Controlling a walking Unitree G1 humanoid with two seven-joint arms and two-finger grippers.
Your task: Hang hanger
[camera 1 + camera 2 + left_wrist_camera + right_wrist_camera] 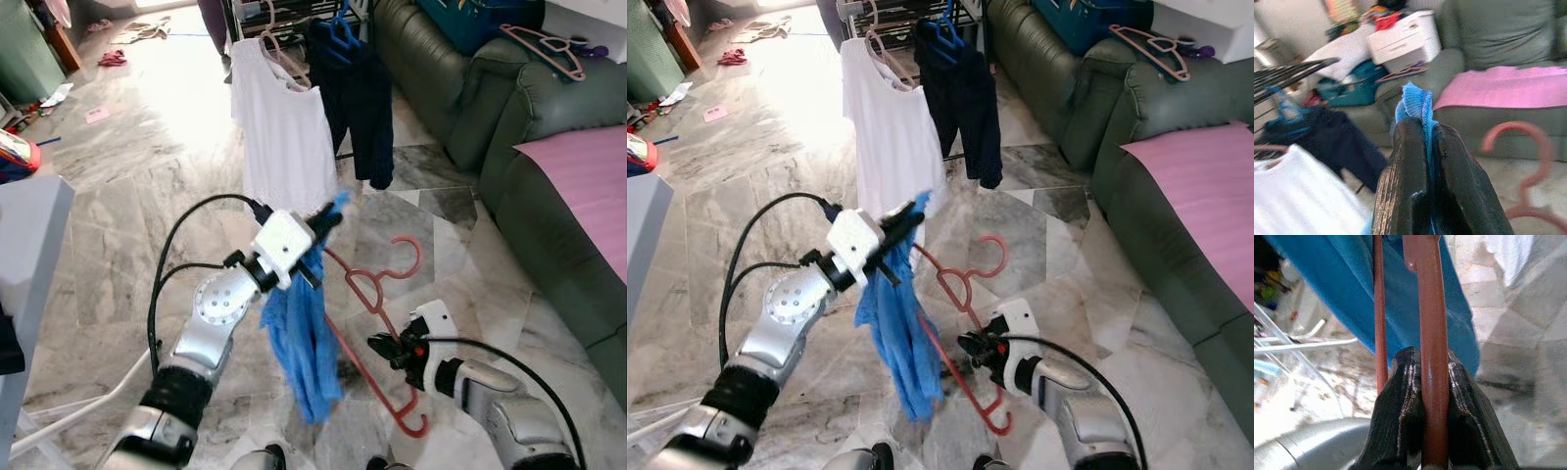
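Left eye view: the left gripper (328, 220) pinches the top of a blue garment (306, 338), which hangs just in front of the white shirt (284, 122) on the drying rack. Below and right of the garment, the right gripper (380, 345) clamps a bar of the red hanger (377, 294), whose hook points up beside the cloth, above the marble floor (127, 225).
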